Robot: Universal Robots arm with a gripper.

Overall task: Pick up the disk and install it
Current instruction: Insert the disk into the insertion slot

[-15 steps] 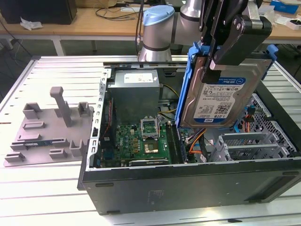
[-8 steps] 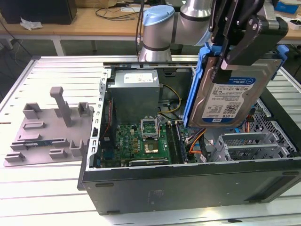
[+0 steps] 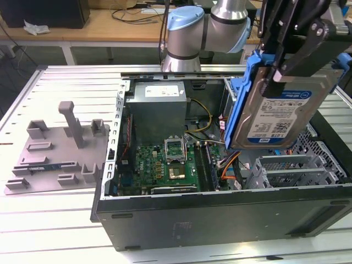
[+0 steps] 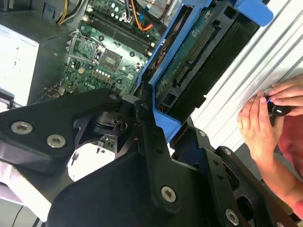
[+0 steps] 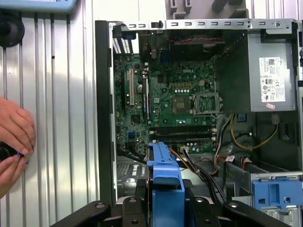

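A slatted grey metal table [image 3: 55,231] carried an open black computer case [image 3: 220,225], with a wooden bench behind it. In the exterior view, the black end effector [image 3: 279,74] was clenched on the top edge of the disk [image 3: 283,113], a flat silver metal drive with a white-and-blue label and a blue plastic carrier frame. The disk hung upright above the case, toward the exterior view's right. Carrying it well probably called for a firm, square grip so that it neither swung nor tilted. Inside the case lay a grey metal power-supply box [image 3: 159,104] and a green motherboard [image 3: 165,165]. A grey plastic fixture plate [image 3: 60,148] sat apart on the table.

In the second wrist view, the disk's underside and blue frame [image 4: 189,66] hung over the case, and a person's hands held a small black device well off to the right of it.

In the first wrist view, the frame's edge [image 5: 165,182] stood above orange and black cables [image 5: 196,165], probably the likeliest snag. A blue plastic bay bracket [image 5: 277,191] lay nearby.
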